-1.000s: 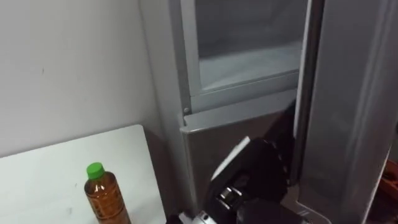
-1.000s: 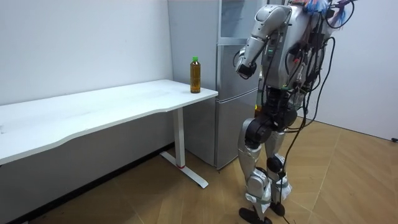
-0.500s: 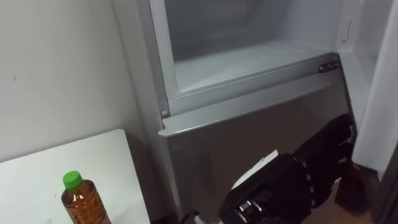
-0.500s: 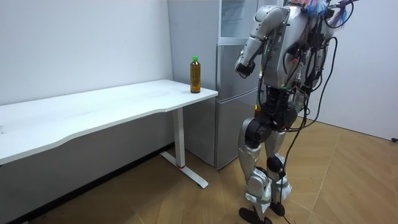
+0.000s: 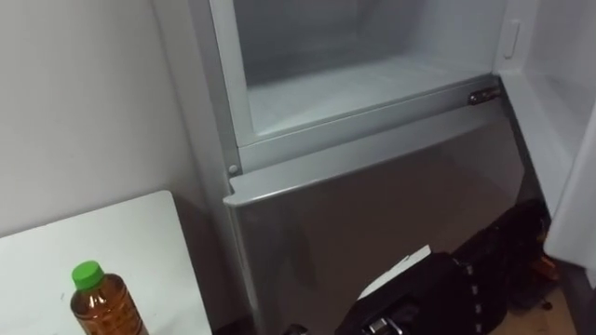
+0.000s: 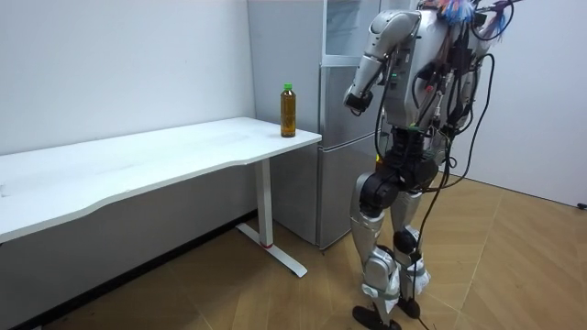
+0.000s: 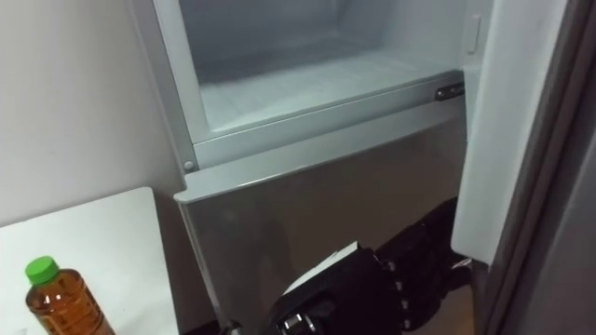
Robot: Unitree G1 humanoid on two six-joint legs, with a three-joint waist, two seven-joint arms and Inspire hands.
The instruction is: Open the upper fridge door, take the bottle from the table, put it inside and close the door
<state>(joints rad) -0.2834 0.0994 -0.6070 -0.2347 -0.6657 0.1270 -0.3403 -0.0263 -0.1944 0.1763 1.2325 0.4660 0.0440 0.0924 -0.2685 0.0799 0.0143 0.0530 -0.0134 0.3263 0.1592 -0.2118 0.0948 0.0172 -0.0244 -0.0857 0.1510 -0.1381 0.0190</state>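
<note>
The bottle (image 5: 98, 302), amber with a green cap, stands upright on the white table's (image 5: 102, 237) corner beside the fridge; in the room view the bottle (image 6: 288, 110) is at the table's end. The upper fridge compartment (image 5: 354, 84) stands open and bare inside. Its door (image 7: 521, 140) is swung out to the right. My left hand (image 5: 447, 293) hangs low in front of the closed lower fridge door (image 5: 372, 205), fingers relaxed and holding nothing. In the room view that hand (image 6: 353, 99) is raised at chest height before the fridge.
I stand close in front of the fridge (image 6: 348, 165), with the long white table (image 6: 138, 160) to my left against the wall. Wooden floor (image 6: 514, 266) stretches behind me. The open door's edge is close on my right.
The upper door has swung wide open to the right. My left hand has moved along with the door's edge and dropped lower. The camera has shifted right; the bottle has stayed put.
</note>
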